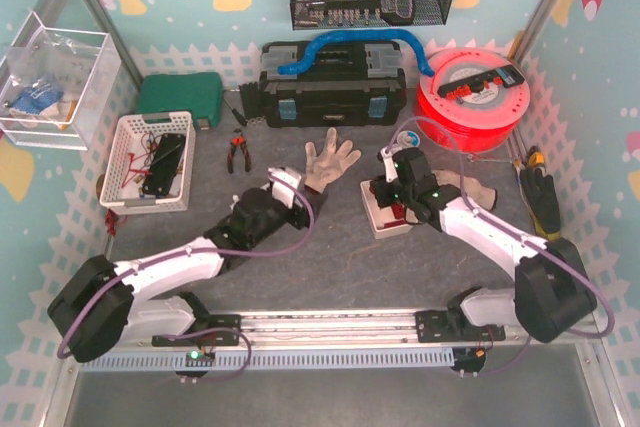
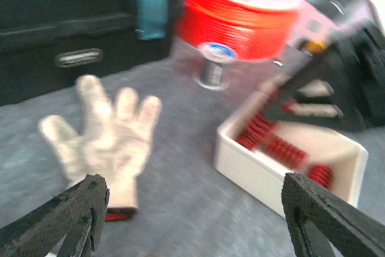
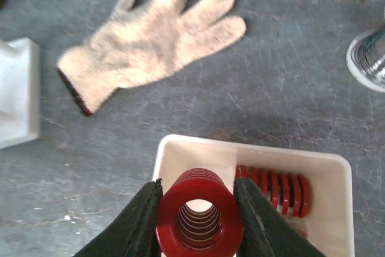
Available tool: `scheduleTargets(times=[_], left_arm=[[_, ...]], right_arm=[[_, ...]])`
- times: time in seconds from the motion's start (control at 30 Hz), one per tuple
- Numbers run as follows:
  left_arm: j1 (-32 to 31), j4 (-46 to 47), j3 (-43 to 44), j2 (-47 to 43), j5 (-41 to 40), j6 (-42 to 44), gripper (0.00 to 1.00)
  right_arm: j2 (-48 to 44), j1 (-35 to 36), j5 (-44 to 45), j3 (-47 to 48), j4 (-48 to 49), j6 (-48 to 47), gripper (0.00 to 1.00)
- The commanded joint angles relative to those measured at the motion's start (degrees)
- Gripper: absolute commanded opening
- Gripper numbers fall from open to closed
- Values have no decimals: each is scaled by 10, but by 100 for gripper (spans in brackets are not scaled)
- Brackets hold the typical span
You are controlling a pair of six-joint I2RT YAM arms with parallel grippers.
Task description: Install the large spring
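My right gripper (image 3: 198, 224) is shut on a large red spring (image 3: 200, 209), held end-on just above the far left corner of a white tray (image 3: 180, 148). More red springs (image 3: 274, 191) lie in the tray's right compartment. From above, the right gripper (image 1: 395, 192) hangs over the tray (image 1: 383, 224) at centre right. My left gripper (image 2: 198, 215) is open and empty, over the mat between a white glove (image 2: 108, 136) and the tray (image 2: 258, 167). From above, the left gripper (image 1: 290, 187) is left of the tray.
A white glove (image 1: 328, 160) lies mid-table, with a second glove (image 1: 472, 187) under the right arm. A black toolbox (image 1: 330, 87), red filament spool (image 1: 470, 97) and small wire reel (image 1: 405, 137) stand behind. A white basket (image 1: 150, 162) and pliers (image 1: 237, 152) are at the left.
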Motion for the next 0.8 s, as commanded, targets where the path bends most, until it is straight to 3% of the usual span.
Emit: scheduleTargets(times=[0.0,0.17,0.23,0.5,0.77], left_arm=[[-40,138,-64,-27,106,129,77],[-56,256,-111,-29,121,187,56],[-56,269,-107,-16,120,197,53],[-62,308,-91,36,153,240,58],[-62,281,-75,60,122,272,55]], right_arm=[[-48,8,-47,25,-16,10,0],[-84,37,-135,44,2,18,0],[-86,53,-153,52,9,26,0],[-83,113,-198,64,47,60,0],[-76,139,-197,68,53,64,0]])
